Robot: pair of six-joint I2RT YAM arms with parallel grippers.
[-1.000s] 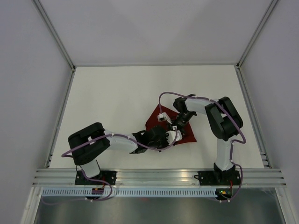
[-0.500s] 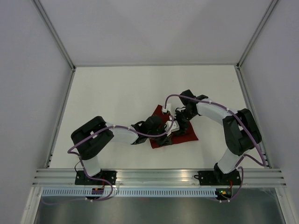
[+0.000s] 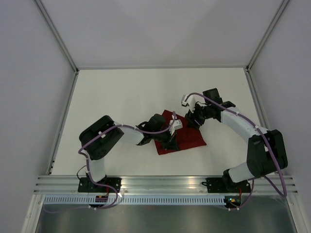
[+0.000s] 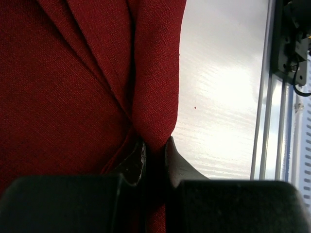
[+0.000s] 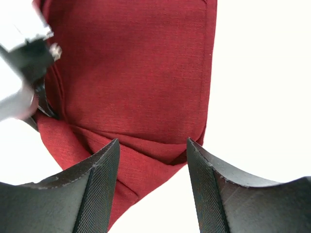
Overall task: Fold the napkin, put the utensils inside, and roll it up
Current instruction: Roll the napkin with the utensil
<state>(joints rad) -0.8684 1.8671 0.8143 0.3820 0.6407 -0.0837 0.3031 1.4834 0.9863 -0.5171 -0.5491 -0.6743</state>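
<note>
One fold of the napkin (image 4: 73,87) sits pinched in the left tool (image 4: 155,146).

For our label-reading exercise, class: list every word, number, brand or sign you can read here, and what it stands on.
None can be read.
The napkin is plain red, the table plain white; any marks on the base rail are too small to tell.
</note>
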